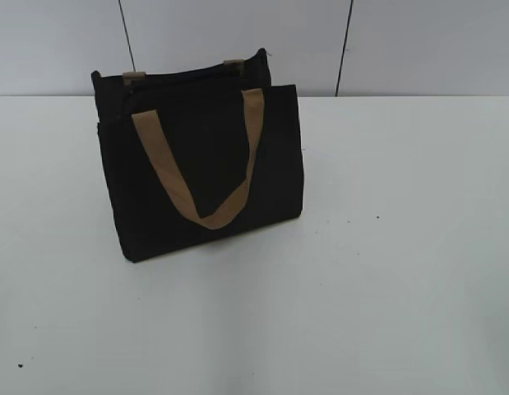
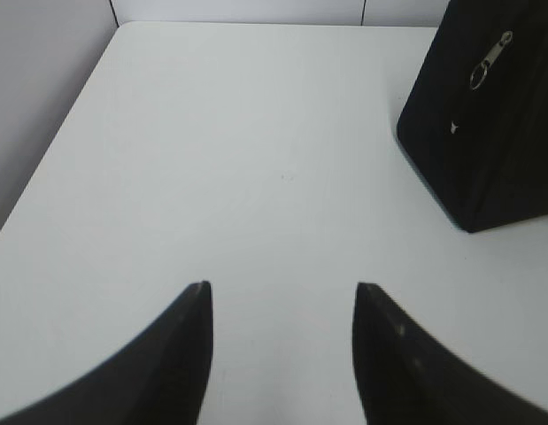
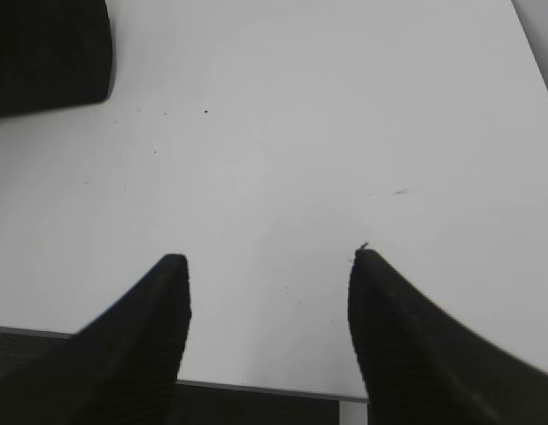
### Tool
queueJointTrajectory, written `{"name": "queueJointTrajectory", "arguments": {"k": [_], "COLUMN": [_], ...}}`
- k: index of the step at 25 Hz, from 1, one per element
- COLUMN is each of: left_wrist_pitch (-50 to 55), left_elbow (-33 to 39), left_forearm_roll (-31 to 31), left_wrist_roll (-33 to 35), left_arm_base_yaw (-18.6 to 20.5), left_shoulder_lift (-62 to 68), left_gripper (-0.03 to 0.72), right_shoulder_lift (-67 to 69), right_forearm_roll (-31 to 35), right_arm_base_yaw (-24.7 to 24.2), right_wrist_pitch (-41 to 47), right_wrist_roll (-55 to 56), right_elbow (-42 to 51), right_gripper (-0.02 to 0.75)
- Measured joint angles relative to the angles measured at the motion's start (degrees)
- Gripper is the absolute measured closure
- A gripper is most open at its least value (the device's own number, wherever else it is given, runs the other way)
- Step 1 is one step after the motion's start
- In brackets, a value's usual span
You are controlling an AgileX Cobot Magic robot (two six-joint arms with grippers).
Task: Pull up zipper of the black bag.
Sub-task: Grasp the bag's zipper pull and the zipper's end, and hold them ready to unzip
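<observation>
The black bag (image 1: 205, 164) stands upright on the white table, left of centre in the exterior view, with a tan strap handle (image 1: 201, 169) hanging down its front. Its end face shows in the left wrist view (image 2: 486, 133), with the silvery zipper pull tab (image 2: 490, 60) hanging on it. A corner of the bag shows at the top left of the right wrist view (image 3: 48, 53). My left gripper (image 2: 281, 288) is open and empty over bare table, well short of the bag. My right gripper (image 3: 269, 257) is open and empty near the table's front edge. Neither arm shows in the exterior view.
The white table (image 1: 386, 271) runs back to a pale panelled wall (image 1: 238, 41). The table's left edge (image 2: 43, 159) shows in the left wrist view and its front edge (image 3: 256, 387) in the right wrist view.
</observation>
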Motion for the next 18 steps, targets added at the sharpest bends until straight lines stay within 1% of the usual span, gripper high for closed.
{"name": "queueJointTrajectory", "arguments": {"k": [6,18], "left_wrist_pitch": [0.0,0.0], "left_elbow": [0.0,0.0], "left_forearm_roll": [0.0,0.0], "left_wrist_roll": [0.0,0.0], "left_arm_base_yaw": [0.0,0.0], "left_shoulder_lift": [0.0,0.0], "left_gripper": [0.298,0.369], "right_shoulder_lift": [0.0,0.0], "right_forearm_roll": [0.0,0.0], "right_arm_base_yaw": [0.0,0.0], "right_wrist_pitch": [0.0,0.0], "right_wrist_roll": [0.0,0.0], "right_elbow": [0.0,0.0], "right_gripper": [0.298,0.298]}}
